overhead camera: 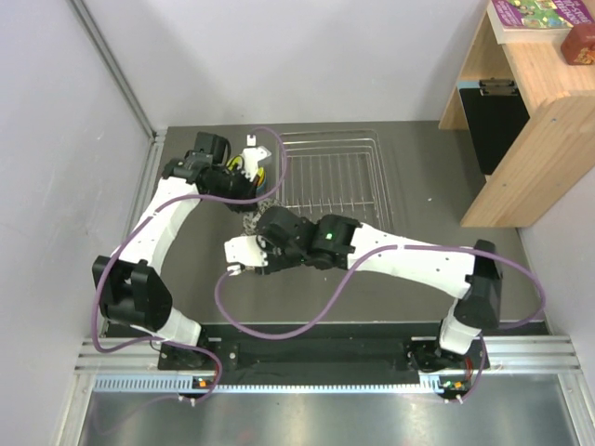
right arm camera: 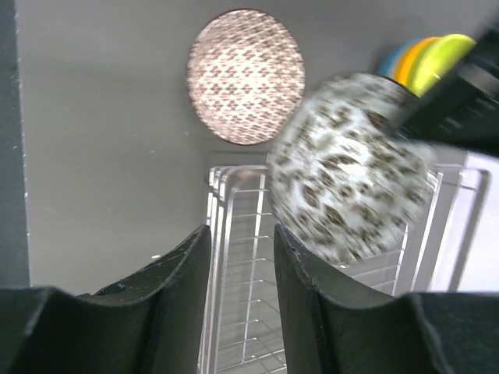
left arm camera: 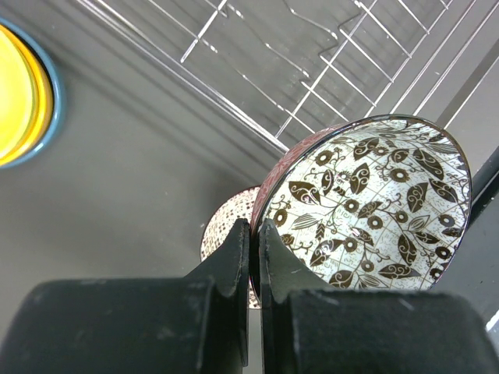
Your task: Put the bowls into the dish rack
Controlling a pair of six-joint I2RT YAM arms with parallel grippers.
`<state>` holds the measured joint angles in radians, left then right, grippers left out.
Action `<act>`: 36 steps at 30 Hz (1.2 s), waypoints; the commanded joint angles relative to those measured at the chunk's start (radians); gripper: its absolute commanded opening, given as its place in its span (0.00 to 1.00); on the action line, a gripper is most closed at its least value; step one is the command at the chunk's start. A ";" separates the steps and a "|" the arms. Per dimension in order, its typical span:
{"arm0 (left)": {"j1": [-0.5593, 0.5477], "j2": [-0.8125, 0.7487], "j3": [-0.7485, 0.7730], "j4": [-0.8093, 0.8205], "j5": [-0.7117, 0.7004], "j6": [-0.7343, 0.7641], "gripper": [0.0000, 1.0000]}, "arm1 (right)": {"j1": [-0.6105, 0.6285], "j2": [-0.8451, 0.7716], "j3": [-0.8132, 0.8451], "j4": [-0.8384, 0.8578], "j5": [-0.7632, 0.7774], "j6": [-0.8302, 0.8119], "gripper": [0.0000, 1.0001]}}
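Brown-leaf bowl [left arm camera: 374,202]: white with a dark leaf-and-vine pattern, held tilted off the bench at the left edge of the dish rack, with its inside facing the left wrist camera.
Left pincer [left arm camera: 253,234]: clenched on that bowl's rim, one finger on each side of the wall.
Pinkish-patterned bowl [right arm camera: 245,75]: on the bench just outside the rack's corner and partly under the held bowl.
Stacked bowls [right arm camera: 425,58]: lime, orange and blue, nested together on the bench to the left of the rack.
Dish rack [overhead camera: 330,177]: silver wire, at the far middle of the bench [overhead camera: 418,190].
Right pincer [right arm camera: 242,232]: released, fingers apart with only rack wire showing between them.
Left arm: elbow out to the left, forearm reaching to the rack's left side.
Right arm: stretched leftward across the bench, wrist near the rack's near-left corner.
Wooden shelf [overhead camera: 530,102]: at far right.
Purple book [overhead camera: 535,14]: on the shelf; its cover print is too small to read.
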<state>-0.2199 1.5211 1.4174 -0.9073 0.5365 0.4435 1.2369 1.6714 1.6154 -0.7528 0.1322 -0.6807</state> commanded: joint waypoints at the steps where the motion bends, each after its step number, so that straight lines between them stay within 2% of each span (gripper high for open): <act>1: -0.029 -0.016 0.055 -0.002 0.014 -0.012 0.00 | 0.033 0.068 0.096 -0.086 0.000 -0.019 0.38; 15: -0.084 -0.019 0.041 -0.024 -0.001 -0.002 0.00 | 0.049 0.211 0.178 -0.106 0.109 -0.062 0.35; 22: -0.095 -0.027 0.040 -0.028 -0.001 -0.002 0.00 | 0.050 0.249 0.182 -0.106 0.153 -0.080 0.19; 27: -0.098 -0.027 0.025 -0.025 -0.007 0.003 0.00 | 0.050 0.298 0.233 -0.149 0.219 -0.082 0.00; 36: -0.102 -0.027 -0.003 -0.008 -0.023 0.008 0.00 | 0.049 0.347 0.281 -0.201 0.247 -0.083 0.00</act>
<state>-0.3077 1.5215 1.4246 -0.9070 0.4648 0.4488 1.2785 2.0079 1.8366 -0.9470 0.3309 -0.7502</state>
